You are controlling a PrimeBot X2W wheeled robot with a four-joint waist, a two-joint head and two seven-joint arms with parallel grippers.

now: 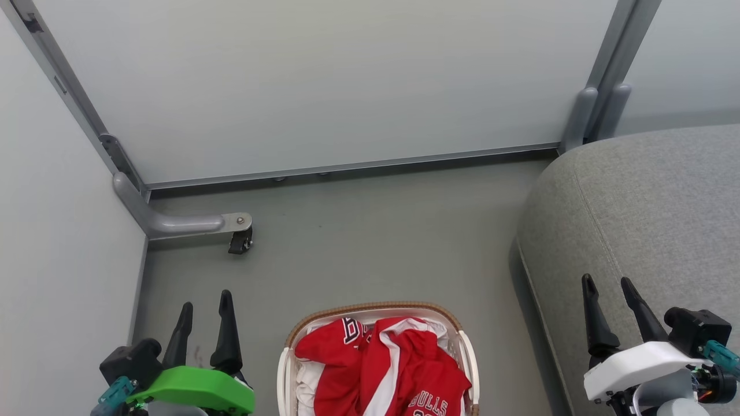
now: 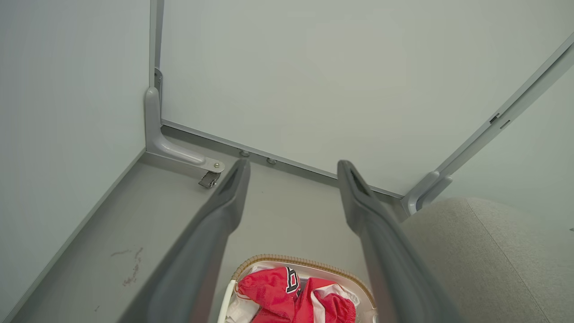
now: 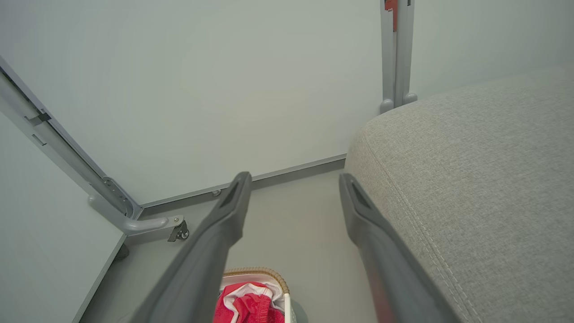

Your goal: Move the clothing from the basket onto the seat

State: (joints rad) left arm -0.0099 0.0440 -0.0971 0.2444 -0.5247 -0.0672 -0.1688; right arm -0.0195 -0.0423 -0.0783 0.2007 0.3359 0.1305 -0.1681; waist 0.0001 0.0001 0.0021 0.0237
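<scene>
Red clothing (image 1: 393, 364) in basket (image 1: 376, 306) — left tool (image 1: 206, 299), right tool (image 1: 607, 280) agape, empty.

A partitioned test bay dressed up as a corner of a living room

Pale blank partition panels (image 1: 324, 86) on grey metal frames close off the upper half of the frame, and one frame foot (image 1: 191, 224) at middle left ends in a small caster (image 1: 240, 242); below lies a bare grey floor (image 1: 376, 242), with a grey upholstered seat (image 1: 647, 208) at the right edge and a laundry basket (image 1: 376, 305) of red clothing (image 1: 404, 364) at bottom centre
</scene>
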